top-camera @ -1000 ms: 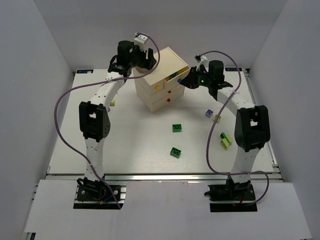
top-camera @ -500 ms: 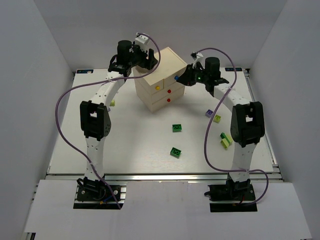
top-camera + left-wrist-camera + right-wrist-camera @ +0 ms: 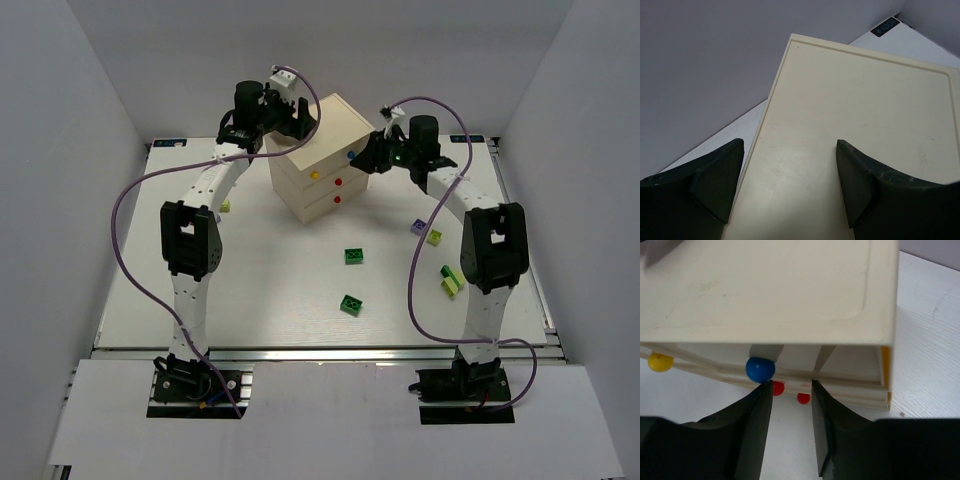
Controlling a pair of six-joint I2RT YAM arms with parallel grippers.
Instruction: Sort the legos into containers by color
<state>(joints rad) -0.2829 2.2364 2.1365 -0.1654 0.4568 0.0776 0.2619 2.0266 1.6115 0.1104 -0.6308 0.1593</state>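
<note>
The cream wooden chest (image 3: 315, 160) stands at the back middle, its drawers pushed in. My right gripper (image 3: 366, 158) is at its front right corner, open, with nothing between the fingers. In the right wrist view, the left fingertip (image 3: 760, 395) sits just under the blue knob (image 3: 760, 369), with two red knobs (image 3: 803, 398) and a yellow knob (image 3: 660, 361) nearby. My left gripper (image 3: 788, 180) is open over the chest's flat top (image 3: 850, 100). Loose legos lie on the table: two green (image 3: 353, 257) (image 3: 351, 304), a pale purple one (image 3: 418, 227) and a yellow-green one (image 3: 434, 237).
More yellow-green and green legos lie by the right arm (image 3: 452, 281), and one small lego lies beside the left arm (image 3: 226, 206). White walls close in the table on three sides. Purple cables loop off both arms.
The blue-knob drawer stood pulled out a second ago and is now pushed in. My right gripper moved in toward the chest with it and opened off the knob. The left arm barely moved.
</note>
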